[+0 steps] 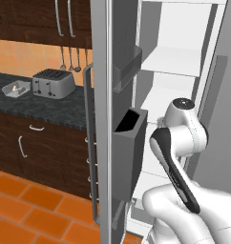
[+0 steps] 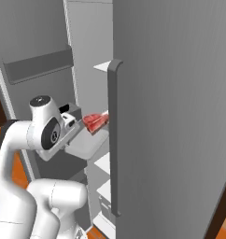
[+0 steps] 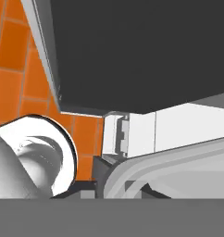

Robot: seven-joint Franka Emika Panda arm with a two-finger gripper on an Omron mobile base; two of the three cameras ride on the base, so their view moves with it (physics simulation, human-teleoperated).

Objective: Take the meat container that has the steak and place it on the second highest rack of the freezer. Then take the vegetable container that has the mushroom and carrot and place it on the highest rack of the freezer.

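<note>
In the right base view my gripper (image 2: 81,127) is shut on the near end of the meat container (image 2: 90,144), a light-grey tray. The red steak (image 2: 95,122) lies in it. The tray hangs level in the open freezer (image 2: 87,56), just left of the closed door's edge, which hides its far end. Its pale rim (image 3: 169,163) curves across the bottom of the hand view. The vegetable container (image 1: 16,89) sits on the dark counter at far left with a pale lump in it, the mushroom (image 1: 15,87). The carrot is too small to make out.
The open freezer door (image 1: 100,95) stands edge-on with dark-grey bins (image 1: 129,152) and a bar handle (image 1: 87,143). White shelves (image 1: 170,62) show inside. A toaster (image 1: 53,83) stands beside the vegetable container. A closed grey door with a long handle (image 2: 114,140) lies right of the tray. The floor is orange tile (image 1: 26,209).
</note>
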